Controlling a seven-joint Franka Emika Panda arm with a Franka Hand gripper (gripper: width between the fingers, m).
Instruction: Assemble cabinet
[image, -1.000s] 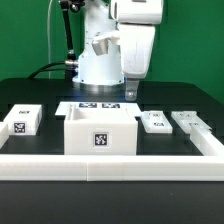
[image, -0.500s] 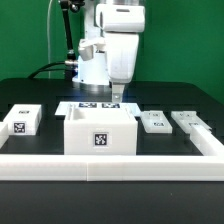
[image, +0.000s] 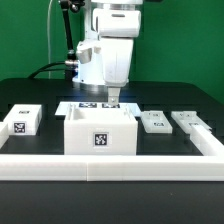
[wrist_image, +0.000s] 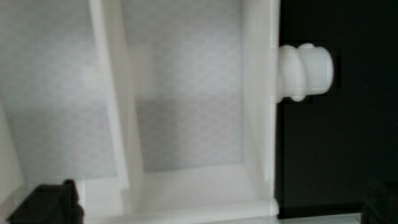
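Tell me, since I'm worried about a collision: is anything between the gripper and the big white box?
Nothing visible. The gripper hangs just above the box, near its back wall, with only open air between them.

1. Exterior view: stands in front of the cabinet, slightly above it, facing the arm behind it. Middling distance, whole cabinet in frame.
2. Wrist view: very close over the cabinet, looking down inside.
3. Shared: the cabinet.
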